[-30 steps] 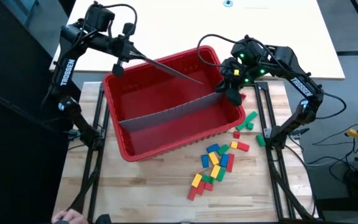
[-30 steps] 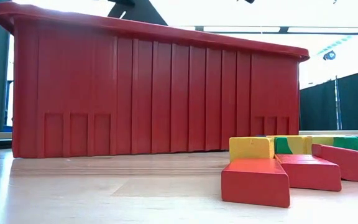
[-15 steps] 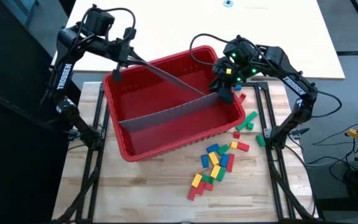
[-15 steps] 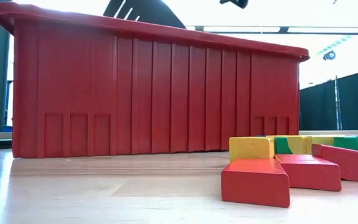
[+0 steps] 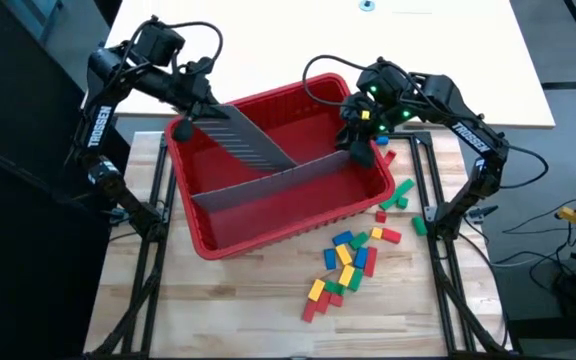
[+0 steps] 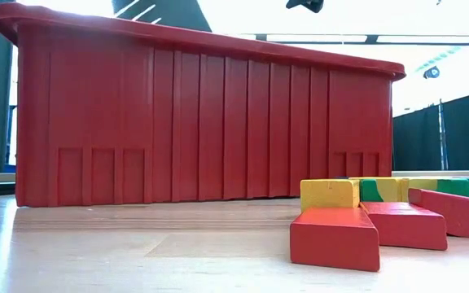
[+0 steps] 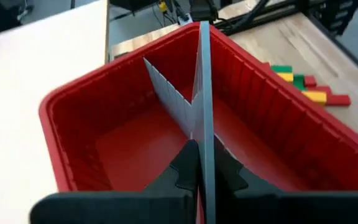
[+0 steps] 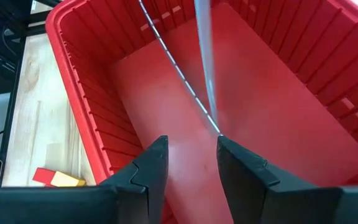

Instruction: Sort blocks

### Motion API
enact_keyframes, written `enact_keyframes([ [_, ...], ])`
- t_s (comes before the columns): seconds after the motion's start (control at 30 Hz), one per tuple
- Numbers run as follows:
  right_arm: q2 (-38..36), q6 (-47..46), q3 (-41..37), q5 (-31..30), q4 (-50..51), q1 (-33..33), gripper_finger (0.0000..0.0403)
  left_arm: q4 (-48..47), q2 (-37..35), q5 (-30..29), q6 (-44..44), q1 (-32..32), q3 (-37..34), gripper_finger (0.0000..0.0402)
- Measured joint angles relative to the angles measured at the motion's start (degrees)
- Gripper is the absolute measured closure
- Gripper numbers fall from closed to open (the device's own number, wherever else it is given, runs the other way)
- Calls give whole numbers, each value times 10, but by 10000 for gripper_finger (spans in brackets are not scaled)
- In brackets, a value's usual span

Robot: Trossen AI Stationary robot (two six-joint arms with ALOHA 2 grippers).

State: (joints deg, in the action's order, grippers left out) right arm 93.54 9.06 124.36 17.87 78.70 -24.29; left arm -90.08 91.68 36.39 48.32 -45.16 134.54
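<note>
A big red bin (image 5: 268,228) stands on the wooden table with a grey slotted panel (image 5: 268,180) upright along its middle. My left gripper (image 5: 183,112) hovers over the bin's far left corner, shut on a second grey panel (image 5: 248,138) that slants down into the bin. My right gripper (image 5: 356,143) is open over the bin's right end, its fingers (image 8: 151,165) near the standing panel's end (image 8: 216,127). Blocks (image 5: 353,260) in red, green, blue and yellow lie loose on the table, near and right of the bin. My left gripper pinches the second panel's far end between its two fingers, edge-on. The panel runs on from the fingertips, slanting down toward the bin's middle. Its free end (image 5: 290,164) reaches the standing panel; whether they touch I cannot tell. My right gripper: whether a finger (image 8: 229,149) touches the standing panel's end I cannot tell.
More blocks (image 5: 398,192) lie by the bin's right wall. Dark frame rails (image 5: 433,250) run along both table sides. A white surface (image 5: 268,40) lies beyond the far edge. Bare wood (image 5: 218,310) stretches near the front edge. In the low view the bin's wall (image 6: 202,122) fills the left.
My left gripper has turned the held panel from edge-on to broad face up, and the panel's free end has swung toward the near edge, down to the standing panel. My right gripper has shifted a little toward the far left, over the bin's right end.
</note>
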Motion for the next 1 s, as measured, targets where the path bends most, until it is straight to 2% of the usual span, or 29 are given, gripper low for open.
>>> enact_keyframes([
  [0.13,0,-3,0,0,0,0,275,0,0,0,-33,0,0,401],
  [0.3,0,-5,0,1,0,0,265,1,0,0,-128,1,0,398],
  [0.5,0,0,0,1,-2,0,254,2,-1,-14,-142,1,0,369],
  [0.67,0,0,0,1,-2,0,249,2,-1,-71,-150,1,0,320],
  [1.0,-1,0,0,0,-2,0,245,12,-1,-162,-158,1,-1,192],
])
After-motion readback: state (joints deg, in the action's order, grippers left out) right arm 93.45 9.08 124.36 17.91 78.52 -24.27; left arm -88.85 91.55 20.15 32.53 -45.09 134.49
